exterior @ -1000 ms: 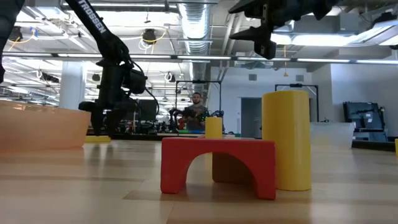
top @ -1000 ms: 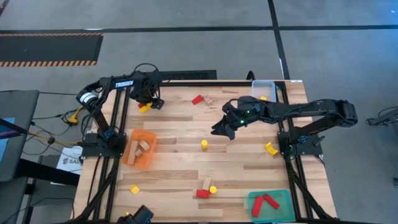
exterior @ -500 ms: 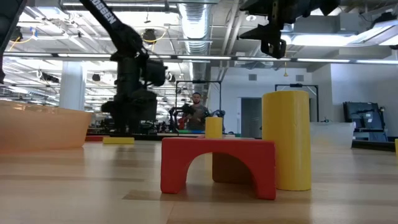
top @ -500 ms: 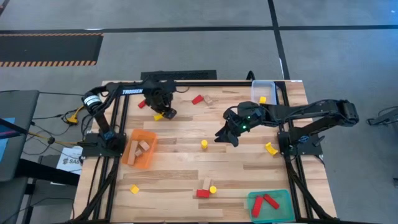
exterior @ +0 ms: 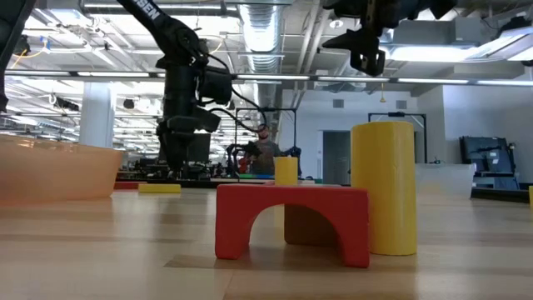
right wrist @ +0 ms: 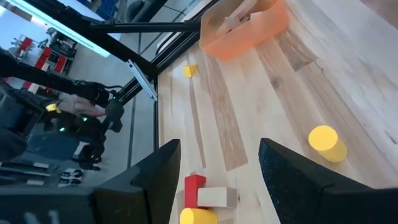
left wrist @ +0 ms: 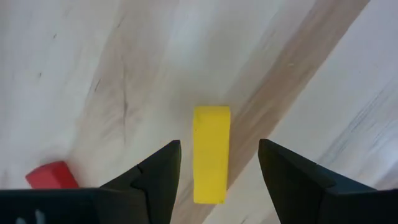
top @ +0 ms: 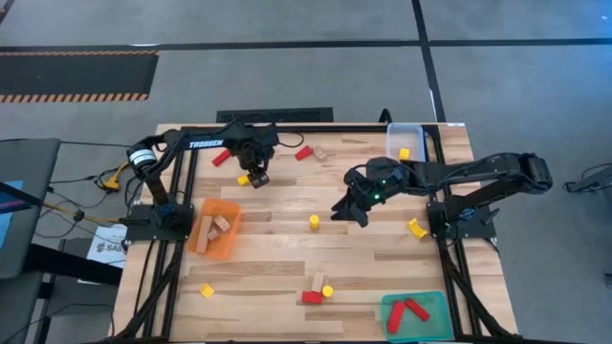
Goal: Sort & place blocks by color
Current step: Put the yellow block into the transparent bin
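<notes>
high view: my left pincer (top: 256,175) hangs over a yellow bar (top: 246,179) at the far left of the desk (top: 277,239), a red block (top: 220,159) just beside it. the right pincer (top: 350,205) hovers mid-desk, carrying nothing i can see. the orange tray (top: 204,245) holds wood pieces, the green tray (top: 391,318) red ones, the clear tray (top: 413,133) one yellow; i judge each tray takes one colour, so this bar belongs in the clear one. loose blocks remain, including a yellow cylinder (top: 314,222).

low view: here alone i can see height. the left pincer (exterior: 185,171) is down near the desk surface, the right (exterior: 368,57) well above it. a red arch (exterior: 292,221) and tall yellow cylinder (exterior: 384,187) stand close to the lens.

left wrist view: only this shows the grip. the fingers (left wrist: 158,171) stand apart with the yellow bar (left wrist: 211,153) between them, lying flat, gaps on both sides; not yet clamped.

right wrist view: fingers (right wrist: 155,171) spread and empty, looking across at the orange tray (right wrist: 242,28).
</notes>
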`<state>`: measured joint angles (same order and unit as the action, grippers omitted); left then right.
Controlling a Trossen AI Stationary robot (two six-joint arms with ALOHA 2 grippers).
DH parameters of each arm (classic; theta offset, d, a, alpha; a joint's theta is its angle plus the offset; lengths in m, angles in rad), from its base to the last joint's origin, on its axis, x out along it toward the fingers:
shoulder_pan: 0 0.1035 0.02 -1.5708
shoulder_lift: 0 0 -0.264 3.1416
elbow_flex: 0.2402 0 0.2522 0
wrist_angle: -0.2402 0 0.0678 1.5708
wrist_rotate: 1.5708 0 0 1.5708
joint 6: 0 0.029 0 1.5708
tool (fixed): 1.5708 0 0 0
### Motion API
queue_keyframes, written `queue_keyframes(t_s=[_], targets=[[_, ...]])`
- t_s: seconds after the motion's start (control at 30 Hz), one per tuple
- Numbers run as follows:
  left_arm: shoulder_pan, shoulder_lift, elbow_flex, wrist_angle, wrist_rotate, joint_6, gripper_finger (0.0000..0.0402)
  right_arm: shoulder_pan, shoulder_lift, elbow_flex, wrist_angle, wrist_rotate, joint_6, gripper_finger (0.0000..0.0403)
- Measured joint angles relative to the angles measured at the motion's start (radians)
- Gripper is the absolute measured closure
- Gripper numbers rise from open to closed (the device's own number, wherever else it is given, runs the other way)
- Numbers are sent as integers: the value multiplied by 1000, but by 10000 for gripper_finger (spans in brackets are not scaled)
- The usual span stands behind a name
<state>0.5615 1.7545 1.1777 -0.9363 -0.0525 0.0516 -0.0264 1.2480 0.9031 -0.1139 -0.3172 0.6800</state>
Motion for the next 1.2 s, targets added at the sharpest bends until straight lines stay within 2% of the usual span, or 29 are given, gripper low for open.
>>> queue_keyframes(t_s=[0.23,0.37,0.47,0.6,0.8,0.93,1.1,1.2], targets=[[39,-1,-76,43,25,34,200,22,0,0,0,4,19,165],[71,-1,-125,83,4,41,200,27,0,0,1,11,21,165],[90,-1,-147,85,55,34,200,26,0,0,1,11,22,165],[89,-1,-161,87,65,33,200,17,0,0,1,11,22,165],[87,-9,-206,116,65,-31,208,11,0,0,2,14,26,165],[86,-8,-210,113,51,-49,243,11,0,0,2,14,26,165],[87,-7,-206,114,66,-67,325,11,0,0,-4,14,22,165],[89,-5,-192,106,112,-102,330,11,-10,-1,-57,14,13,165]])
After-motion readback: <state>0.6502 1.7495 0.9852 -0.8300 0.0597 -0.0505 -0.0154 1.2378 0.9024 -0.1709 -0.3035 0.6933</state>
